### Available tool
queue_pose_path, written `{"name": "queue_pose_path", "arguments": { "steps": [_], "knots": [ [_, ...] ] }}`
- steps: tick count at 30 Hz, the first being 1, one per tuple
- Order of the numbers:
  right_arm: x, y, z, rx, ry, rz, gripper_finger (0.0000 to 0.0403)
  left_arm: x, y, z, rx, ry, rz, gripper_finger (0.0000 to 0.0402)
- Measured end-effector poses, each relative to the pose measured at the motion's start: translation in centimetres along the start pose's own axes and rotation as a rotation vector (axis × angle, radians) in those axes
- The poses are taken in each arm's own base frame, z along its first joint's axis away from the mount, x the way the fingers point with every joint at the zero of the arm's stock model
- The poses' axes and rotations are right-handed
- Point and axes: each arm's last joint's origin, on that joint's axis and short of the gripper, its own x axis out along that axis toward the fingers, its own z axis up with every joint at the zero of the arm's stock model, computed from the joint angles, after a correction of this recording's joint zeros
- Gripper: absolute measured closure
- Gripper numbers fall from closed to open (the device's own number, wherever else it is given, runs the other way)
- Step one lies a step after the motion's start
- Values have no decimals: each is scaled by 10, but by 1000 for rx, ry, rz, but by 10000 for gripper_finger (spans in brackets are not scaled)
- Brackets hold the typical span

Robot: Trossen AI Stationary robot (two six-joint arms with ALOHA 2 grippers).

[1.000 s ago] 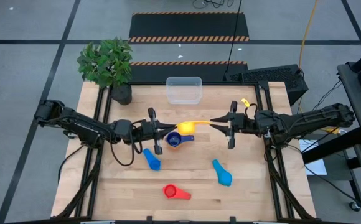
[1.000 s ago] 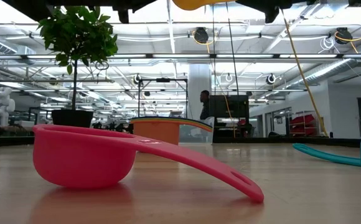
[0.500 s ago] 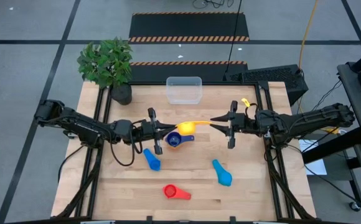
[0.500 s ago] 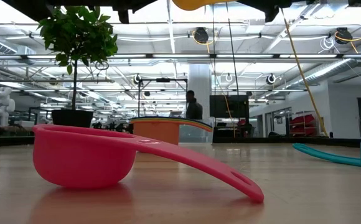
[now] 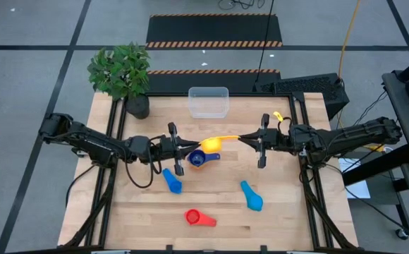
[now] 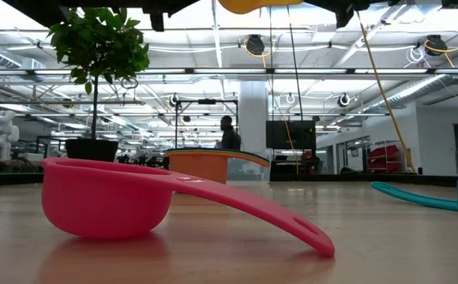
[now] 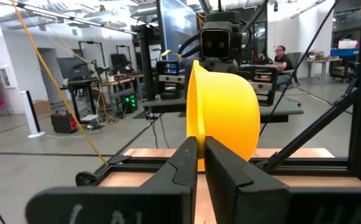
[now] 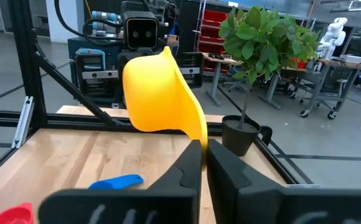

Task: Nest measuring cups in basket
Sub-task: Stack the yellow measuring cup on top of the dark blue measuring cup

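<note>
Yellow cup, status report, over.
Both pincers, left and right, shut on yellow cup, held above table centre. Basket empty, beyond it. Nothing between.

we see a grey floor (image 5: 35,35) with dark lines and striped mats (image 5: 214,42). beyond, we see ceiling pipes (image 6: 213,72), workbenches and a person (image 6: 227,134).

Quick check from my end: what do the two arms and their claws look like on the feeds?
Both arms are dark, jointed and slim, with black cables looping beside the left arm and the right arm. The left claw and the right claw each have two black, flat, tapered fingers. No markings are readable.
</note>
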Motion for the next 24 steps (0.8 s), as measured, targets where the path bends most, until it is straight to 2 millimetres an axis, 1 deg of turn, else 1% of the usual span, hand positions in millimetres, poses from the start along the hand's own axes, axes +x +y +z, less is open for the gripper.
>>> {"name": "queue_pose_path", "arguments": {
  "steps": [2,4,6,10,14,18,24],
  "knots": [
    [0,0,0,-3,3,0,396,-1,-2,0,3,0,-6,356],
    [0,0,-1,-9,8,1,396,-2,-6,1,14,-2,-18,334],
    [0,0,-1,-20,9,2,399,-3,-8,2,19,-3,-21,307],
    [0,0,-1,-24,9,2,401,-7,-8,7,15,6,29,247],
    [0,0,-1,-25,12,2,402,-14,-7,12,5,43,56,203],
    [0,0,-2,-34,15,-1,402,-22,-5,19,-10,75,63,185],
    [0,-1,-5,-122,56,-45,402,-36,-2,28,-29,120,66,183]
  ]
}}
